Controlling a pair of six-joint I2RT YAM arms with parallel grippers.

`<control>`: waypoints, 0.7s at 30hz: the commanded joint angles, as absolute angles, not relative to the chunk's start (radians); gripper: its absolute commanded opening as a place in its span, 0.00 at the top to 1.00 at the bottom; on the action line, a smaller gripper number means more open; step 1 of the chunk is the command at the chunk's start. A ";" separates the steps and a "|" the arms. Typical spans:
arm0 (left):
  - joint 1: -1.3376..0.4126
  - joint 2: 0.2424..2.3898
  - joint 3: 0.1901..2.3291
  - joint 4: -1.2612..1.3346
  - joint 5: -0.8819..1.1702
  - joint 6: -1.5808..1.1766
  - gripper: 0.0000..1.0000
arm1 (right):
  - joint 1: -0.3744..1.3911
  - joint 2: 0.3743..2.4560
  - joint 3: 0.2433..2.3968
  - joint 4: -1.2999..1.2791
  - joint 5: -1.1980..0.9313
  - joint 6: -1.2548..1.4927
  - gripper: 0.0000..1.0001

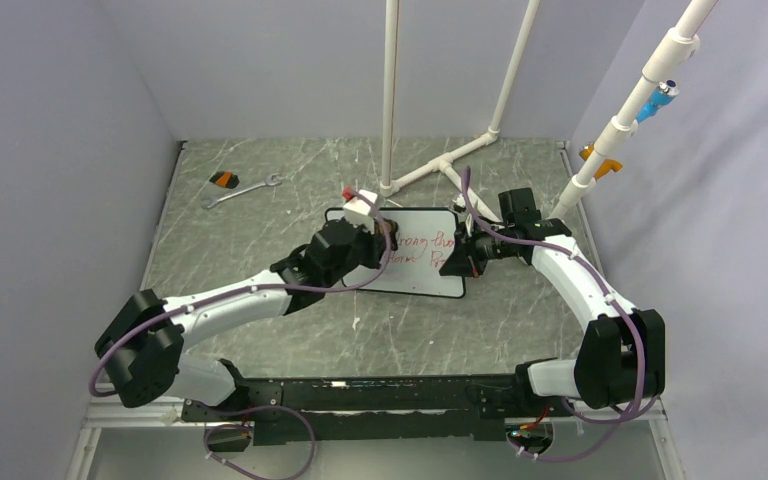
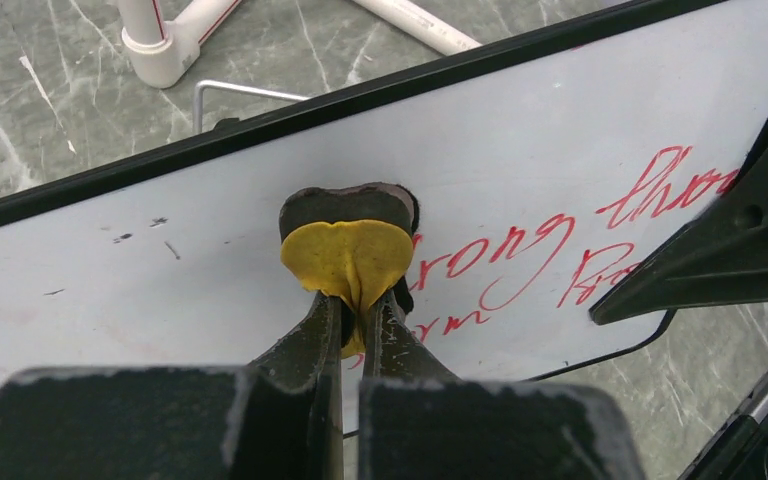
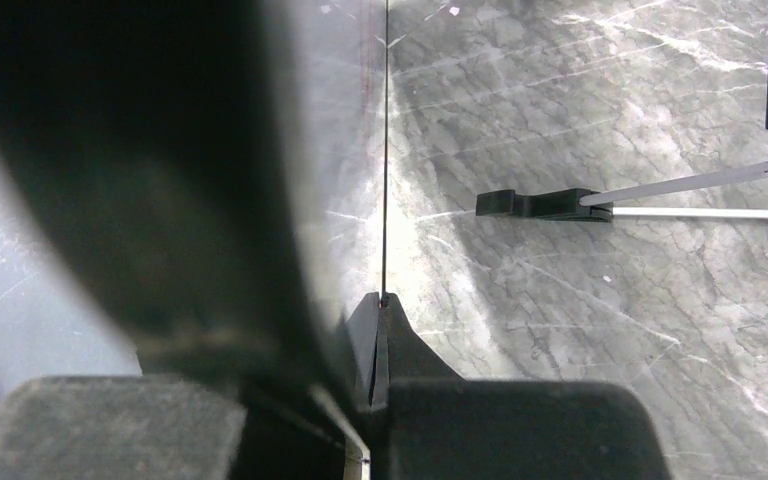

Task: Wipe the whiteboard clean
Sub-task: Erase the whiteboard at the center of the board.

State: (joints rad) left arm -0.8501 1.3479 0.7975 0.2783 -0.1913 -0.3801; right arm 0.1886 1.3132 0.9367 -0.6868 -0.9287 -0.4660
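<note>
The whiteboard (image 1: 420,255) was propped near the far centre of the tabletop (image 1: 260,235). Its right edge was pinched by the right tool (image 3: 378,345). A yellow eraser pad (image 2: 348,255) was pinched by the left tool (image 2: 355,305) and held against the board face. The left area was judged wiped. The red handwriting (image 2: 510,245) at centre and right was left to erase.

Black-framed whiteboard (image 1: 422,278), propped up, bears red handwriting.

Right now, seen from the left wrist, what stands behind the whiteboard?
Past the top edge of the whiteboard you can see a wire stand foot, white pipe fittings and the marbled table. The board covers whatever lies directly behind it.
</note>
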 commanded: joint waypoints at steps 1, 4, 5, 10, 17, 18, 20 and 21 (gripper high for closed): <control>-0.878 1.408 0.926 0.176 -0.306 -0.371 1.00 | 0.220 1.304 0.925 -0.741 -0.923 -0.561 1.00; -0.873 1.405 0.936 0.114 -0.417 -0.372 1.00 | 0.220 1.303 0.925 -0.742 -0.925 -0.561 1.00; -0.864 1.402 0.934 0.092 -0.433 -0.372 1.00 | 0.220 1.302 0.925 -0.741 -0.924 -0.561 1.00; -0.783 1.370 0.875 0.023 -0.426 -0.370 1.00 | 0.220 1.301 0.925 -0.742 -0.927 -0.562 1.00; -0.754 1.332 0.834 0.055 -0.289 -0.404 1.00 | 0.219 1.303 0.926 -0.741 -0.924 -0.561 1.00; -0.761 1.337 0.840 0.072 -0.248 -0.410 1.00 | 0.219 1.305 0.925 -0.741 -0.924 -0.561 1.00; -0.797 1.355 0.864 0.106 -0.210 -0.409 1.00 | 0.219 1.306 0.925 -0.741 -0.922 -0.560 1.00; -0.822 1.366 0.884 0.111 -0.209 -0.404 1.00 | 0.219 1.306 0.925 -0.741 -0.921 -0.561 1.00</control>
State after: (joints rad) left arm -0.7776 1.3323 0.8433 0.0631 -0.2676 -0.3912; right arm 0.1883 1.3132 0.9367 -0.6720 -0.9237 -0.4625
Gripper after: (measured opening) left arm 0.047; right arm 0.044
